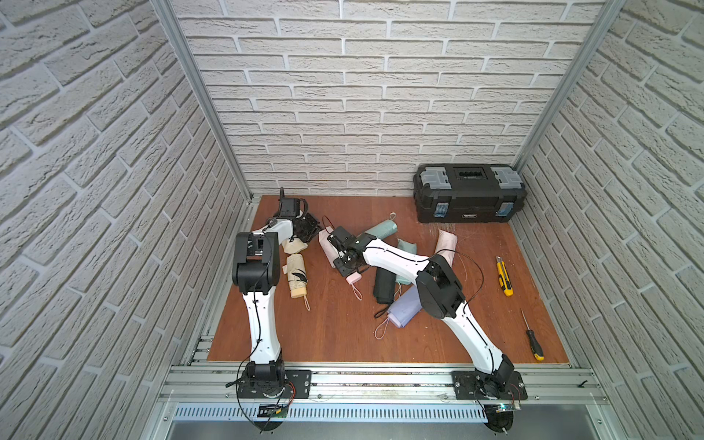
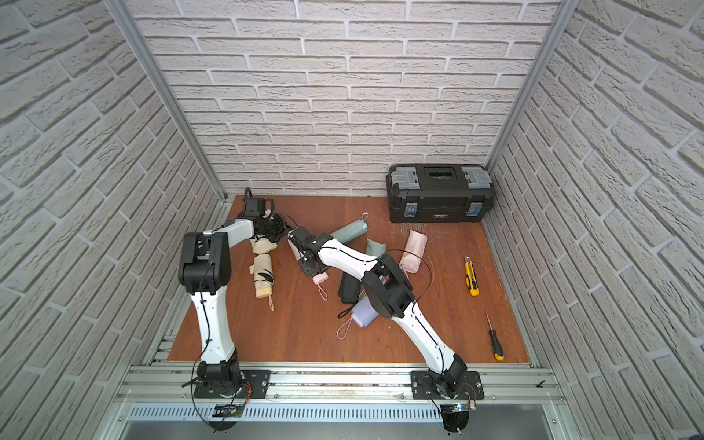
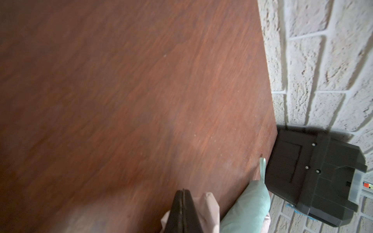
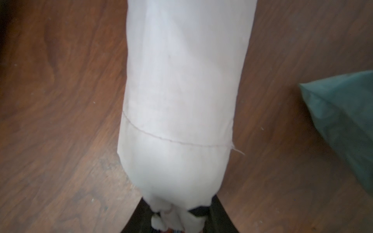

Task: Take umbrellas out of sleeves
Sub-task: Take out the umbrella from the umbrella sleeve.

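Kid: Robot, which step are you on?

Robot: The pulling step, for one umbrella. My right gripper (image 4: 179, 201) is clamped on the end of the pink umbrella (image 4: 175, 177) that pokes out of the mouth of the pink sleeve (image 4: 181, 80).

Kid: And your other gripper?

Robot: My left gripper (image 3: 182, 193) has its fingers pressed together. Pink cloth shows on both sides of them. So I think it pinches the far, closed end of the same sleeve.

Kid: Where is the umbrella?

Robot: It is between my two grippers, toward the back of the tabletop (image 1: 324, 335). Most of it is inside the sleeve. Only the end by the handle is out. I cannot tell if it touches the wood.

Kid: What comes next?

Robot: I think my grippers must move apart in a straight line along the umbrella. The right one pulls the umbrella toward me. The left one holds the cloth back. The cloth is thin and may slip, so the pinch must be firm. The mint umbrella (image 1: 381, 229) lies near, and I should not bump it.

Kid: Is the job almost done?

Robot: No. I think other umbrellas need this too.
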{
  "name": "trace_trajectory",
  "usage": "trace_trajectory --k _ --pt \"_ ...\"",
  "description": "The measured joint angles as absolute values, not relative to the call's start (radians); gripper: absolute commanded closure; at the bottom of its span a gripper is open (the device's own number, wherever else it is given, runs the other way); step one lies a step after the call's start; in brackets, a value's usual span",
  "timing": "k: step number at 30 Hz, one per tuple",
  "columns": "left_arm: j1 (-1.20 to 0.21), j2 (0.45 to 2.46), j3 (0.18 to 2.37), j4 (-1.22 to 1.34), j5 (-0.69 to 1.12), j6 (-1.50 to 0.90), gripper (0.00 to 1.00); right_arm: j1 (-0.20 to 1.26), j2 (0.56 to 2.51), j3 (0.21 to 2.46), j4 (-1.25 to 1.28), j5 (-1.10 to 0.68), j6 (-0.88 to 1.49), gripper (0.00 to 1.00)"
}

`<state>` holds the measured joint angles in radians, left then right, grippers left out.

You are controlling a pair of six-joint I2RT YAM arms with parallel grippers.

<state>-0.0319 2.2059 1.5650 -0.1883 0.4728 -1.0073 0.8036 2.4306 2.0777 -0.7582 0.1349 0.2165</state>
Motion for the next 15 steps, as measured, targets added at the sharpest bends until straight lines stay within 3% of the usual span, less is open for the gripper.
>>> trace_trajectory --k 15 --pt "-0.027 2.233 1.680 -0.300 0.455 -0.962 1.00 0.812 2.328 1.898 -0.668 0.129 0.278 0.78"
